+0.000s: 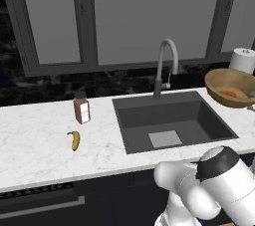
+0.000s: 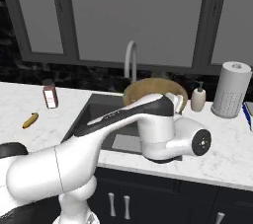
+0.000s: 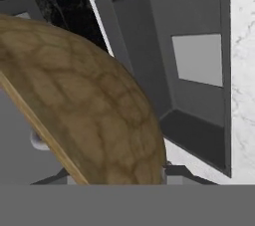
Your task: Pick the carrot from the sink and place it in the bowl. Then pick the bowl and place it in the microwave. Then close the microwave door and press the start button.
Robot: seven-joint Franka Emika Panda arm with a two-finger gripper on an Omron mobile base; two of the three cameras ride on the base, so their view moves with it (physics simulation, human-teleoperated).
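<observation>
Arm stretched over sink (image 1: 172, 118), bowl (image 1: 231, 88) lifted – tilted (carrot (image 1: 230, 92) inside)

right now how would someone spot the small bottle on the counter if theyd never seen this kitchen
Start at the dark sink set in the white marble counter. On the counter left of the basin, near the back wall, stands the small bottle, upright, reddish-brown with a white label and dark cap. The yellow banana in front of it lies flat.

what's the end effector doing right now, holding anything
End effector: closed on the rim of the bowl, lifted off the counter, with the carrot inside.
</observation>
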